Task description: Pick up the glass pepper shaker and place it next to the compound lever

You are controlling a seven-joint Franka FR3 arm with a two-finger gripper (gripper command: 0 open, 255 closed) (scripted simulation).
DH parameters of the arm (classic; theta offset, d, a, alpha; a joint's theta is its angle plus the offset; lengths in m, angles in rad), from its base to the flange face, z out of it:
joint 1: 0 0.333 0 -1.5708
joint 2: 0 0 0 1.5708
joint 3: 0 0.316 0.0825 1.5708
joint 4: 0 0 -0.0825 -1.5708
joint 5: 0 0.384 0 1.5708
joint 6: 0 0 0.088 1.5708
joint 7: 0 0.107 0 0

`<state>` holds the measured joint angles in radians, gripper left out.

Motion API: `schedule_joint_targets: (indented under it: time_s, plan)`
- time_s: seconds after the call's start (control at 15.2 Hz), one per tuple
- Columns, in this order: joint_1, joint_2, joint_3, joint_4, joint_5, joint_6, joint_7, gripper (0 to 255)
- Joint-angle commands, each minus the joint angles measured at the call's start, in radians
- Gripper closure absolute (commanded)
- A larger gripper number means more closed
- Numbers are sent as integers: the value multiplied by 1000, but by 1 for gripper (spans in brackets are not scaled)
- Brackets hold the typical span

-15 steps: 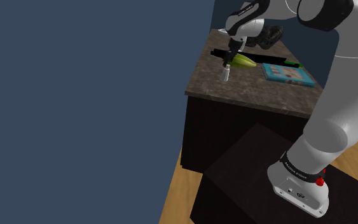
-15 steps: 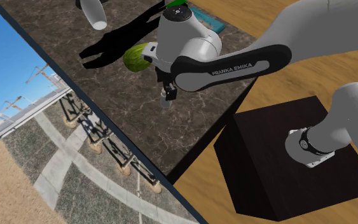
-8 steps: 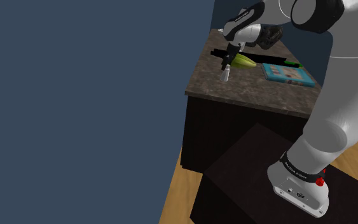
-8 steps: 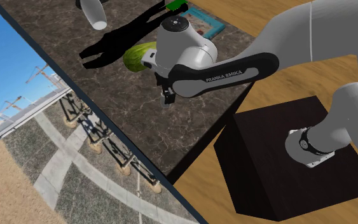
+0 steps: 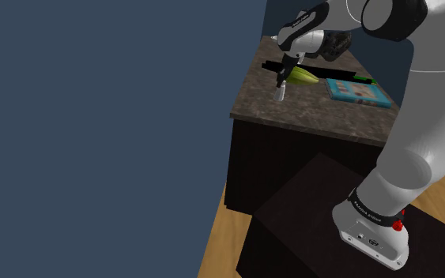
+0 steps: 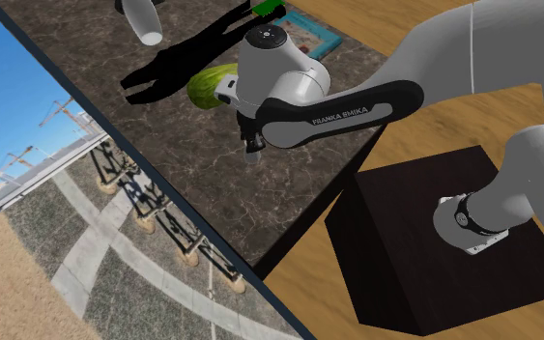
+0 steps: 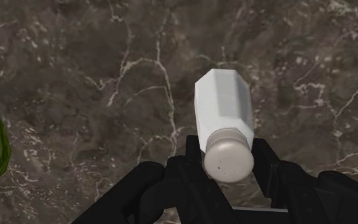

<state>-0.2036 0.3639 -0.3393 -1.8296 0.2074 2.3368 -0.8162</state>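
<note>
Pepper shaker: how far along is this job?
Done: the gripper clasps the shaker near its cap. In hand: the lift; whether it has left the counter is unclear. Left: carry it to the black lever and set it down beside it.

**Setting: a domestic interior, most likely a kitchen.** A counter (image 5: 315, 113) with a dark, white-veined stone top stands on a dark cabinet base (image 5: 288, 170). It sits over a wood-plank floor (image 5: 222, 237), beside a plain blue-grey wall (image 5: 94, 134). On the counter are a green vegetable (image 5: 303, 77), a white shaker (image 7: 225, 118) and a teal-edged book (image 5: 357, 92). The second exterior view includes an outdoor backdrop (image 6: 47, 203) of sky, grass and paths.
</note>
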Motion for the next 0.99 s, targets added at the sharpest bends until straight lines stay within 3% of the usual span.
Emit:
schedule_joint_targets:
  time_s: [0.0, 0.4, 0.92]
  plan:
    - [0, 0, 0, 0, 0, 0, 0, 255]
    - [0, 0, 0, 0, 0, 0, 0, 255]
    - [8, -47, -12, 46, -28, -90, 21, 255]
